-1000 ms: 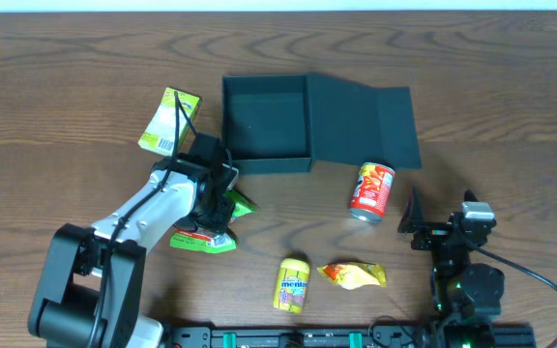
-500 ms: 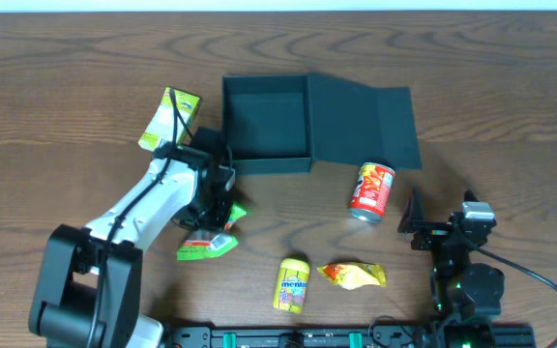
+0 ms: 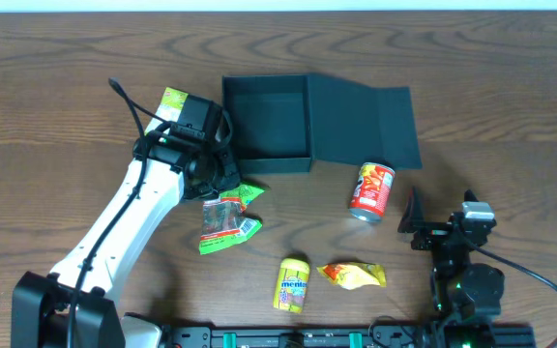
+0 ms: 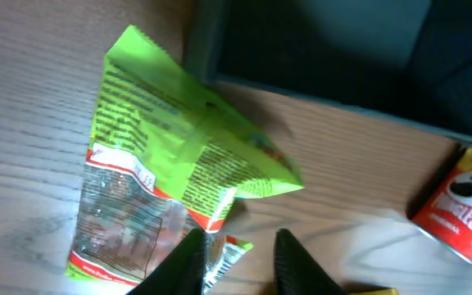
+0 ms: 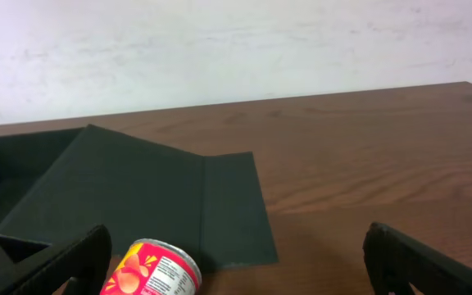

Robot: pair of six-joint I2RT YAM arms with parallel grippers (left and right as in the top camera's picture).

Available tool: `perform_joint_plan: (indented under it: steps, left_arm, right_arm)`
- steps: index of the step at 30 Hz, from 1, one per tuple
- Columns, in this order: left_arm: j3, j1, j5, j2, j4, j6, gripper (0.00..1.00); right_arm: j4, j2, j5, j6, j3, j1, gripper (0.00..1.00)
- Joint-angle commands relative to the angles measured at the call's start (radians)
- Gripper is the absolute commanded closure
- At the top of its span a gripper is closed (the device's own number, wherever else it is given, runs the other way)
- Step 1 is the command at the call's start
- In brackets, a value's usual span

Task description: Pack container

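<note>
While the left arm stretches across the tabletop (image 3: 56, 68) toward the front left corner of the container (image 3: 264, 121), the left hand (image 3: 224, 182) hovers empty over a green snack bag (image 3: 228, 215). In the wrist view, the two dark fingers (image 4: 188, 260) stand close together, with nothing caught between them. The bag spreads out below them, green and printed at the top, clear with a red band lower down. The bag rests on the wood.

The container sits at the far middle of the tabletop, a dark teal square box standing open. Its lid (image 3: 366, 124) is folded out flat on the wood to the right. The bag lies just in front of the box's near left corner and outside it.

A red can (image 3: 371, 189) lies on its side just beside the near edge of the lid. A yellow tube (image 3: 292, 283) and a yellow packet (image 3: 353, 275) lie side by side nearer the front edge, well apart from the box. A yellow-green carton (image 3: 167, 108) lies left of the box and is partly hidden by the left arm.

The right hand (image 5: 236, 266) is held up at the front right with its fingers spread wide and gripping nothing. It faces the can and the lid.
</note>
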Motion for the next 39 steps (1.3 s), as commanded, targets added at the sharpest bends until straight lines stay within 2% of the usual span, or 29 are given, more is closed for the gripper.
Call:
perform_joint_plan:
  steps: [1,5,8,9,11,13,14,15,17,19,24,32,39]
  left_arm:
    - [0.021,-0.002,-0.01,-0.011,-0.029,0.074,0.57]
    - [0.021,-0.005,-0.073,-0.011,-0.109,0.113,0.53]
    - [0.024,-0.021,-0.132,-0.011,-0.091,0.172,0.53]
    - [0.026,-0.031,-0.148,-0.011,-0.062,0.231,0.51]
    - [0.027,-0.057,-0.162,-0.011,-0.004,0.468,0.44]
    - [0.028,-0.098,-0.163,-0.011,0.025,0.76,0.34]
    - [0.03,-0.122,-0.163,-0.011,0.027,0.887,0.26]
    - [0.03,-0.141,-0.163,-0.011,0.026,0.973,0.14]
    - [0.03,-0.175,-0.171,-0.01,0.028,1.128,0.07]
    - [0.03,-0.201,-0.212,-0.01,0.059,1.233,0.02]
    - [0.03,-0.225,-0.236,-0.01,0.188,1.365,0.05]
    - [0.031,-0.227,-0.005,-0.01,0.268,1.523,0.05]
    - [0.031,-0.225,0.143,0.001,0.334,1.546,0.05]
  right_arm:
    - [-0.006,-0.002,0.0,0.007,-0.002,0.008,0.01]
    - [-0.006,-0.002,0.0,0.007,-0.002,0.008,0.01]
    - [-0.006,-0.002,0.0,0.007,-0.002,0.008,0.01]
    - [-0.006,-0.002,0.0,0.007,-0.002,0.008,0.01]
    - [-0.006,-0.002,0.0,0.007,-0.002,0.008,0.01]
    - [-0.006,-0.002,0.0,0.007,-0.002,0.008,0.01]
    - [-0.006,-0.002,0.0,0.007,-0.002,0.008,0.01]
    - [-0.006,-0.002,0.0,0.007,-0.002,0.008,0.01]
    - [-0.006,-0.002,0.0,0.007,-0.002,0.008,0.01]
    - [-0.006,-0.002,0.0,0.007,-0.002,0.008,0.01]
    - [-0.006,-0.002,0.0,0.007,-0.002,0.008,0.01]
    - [-0.006,-0.002,0.0,0.007,-0.002,0.008,0.01]
    - [-0.006,-0.002,0.0,0.007,-0.002,0.008,0.01]
